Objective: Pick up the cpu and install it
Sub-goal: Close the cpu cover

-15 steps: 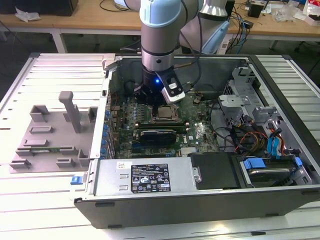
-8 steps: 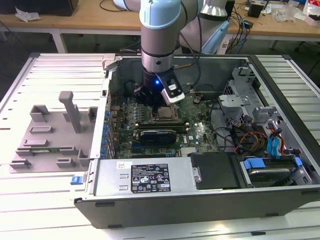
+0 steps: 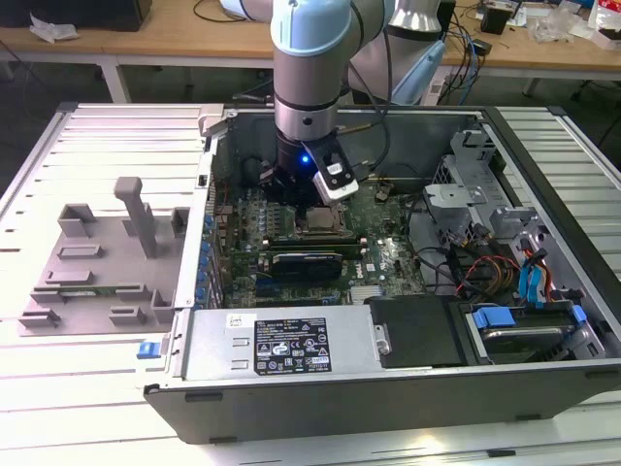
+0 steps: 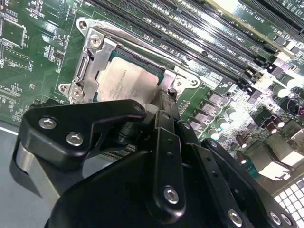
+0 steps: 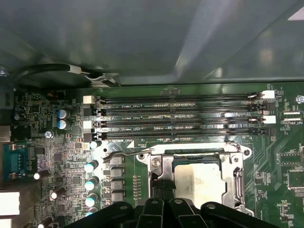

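The cpu (image 3: 316, 222) lies flat within the metal socket frame (image 3: 320, 233) on the green motherboard, inside the open computer case. Both wrist views show its pale silvery top: cpu (image 4: 124, 84) and cpu (image 5: 199, 182). The socket bracket (image 4: 90, 57) stands open around it. My gripper (image 3: 303, 199) hangs straight down over the socket, and its black links cover the chip's near edge as gripper (image 4: 142, 114) and gripper (image 5: 178, 206). The contact between the gripper and the chip is hidden.
Memory slots (image 5: 180, 118) run beside the socket. A long black card (image 3: 307, 262) lies just in front of it. The case walls, the power supply (image 3: 281, 345) and the drive bays (image 3: 514, 291) box the arm in. A grey tray (image 3: 97, 262) sits at the exterior view's left.
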You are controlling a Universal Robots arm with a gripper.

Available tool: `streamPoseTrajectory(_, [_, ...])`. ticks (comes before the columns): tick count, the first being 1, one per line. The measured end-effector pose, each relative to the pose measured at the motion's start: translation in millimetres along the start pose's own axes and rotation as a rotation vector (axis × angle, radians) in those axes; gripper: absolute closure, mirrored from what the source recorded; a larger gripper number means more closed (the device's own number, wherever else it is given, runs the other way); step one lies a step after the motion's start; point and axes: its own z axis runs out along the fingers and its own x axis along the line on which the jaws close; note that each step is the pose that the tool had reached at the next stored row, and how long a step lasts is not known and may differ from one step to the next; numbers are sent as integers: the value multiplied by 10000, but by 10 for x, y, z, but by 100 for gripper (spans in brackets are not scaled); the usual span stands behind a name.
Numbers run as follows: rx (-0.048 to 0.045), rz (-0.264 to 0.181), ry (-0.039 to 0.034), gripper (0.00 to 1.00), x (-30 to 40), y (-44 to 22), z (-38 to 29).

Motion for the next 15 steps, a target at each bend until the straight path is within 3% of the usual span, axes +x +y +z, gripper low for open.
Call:
streamPoseTrajectory(4, [-2,-2,-8,89,-1,2,-34])
streamPoseTrajectory(7, [-7,-86,-116,89,4,0,-20])
streamPoseTrajectory(15, [-13,-540,-108,89,27,-45,23])
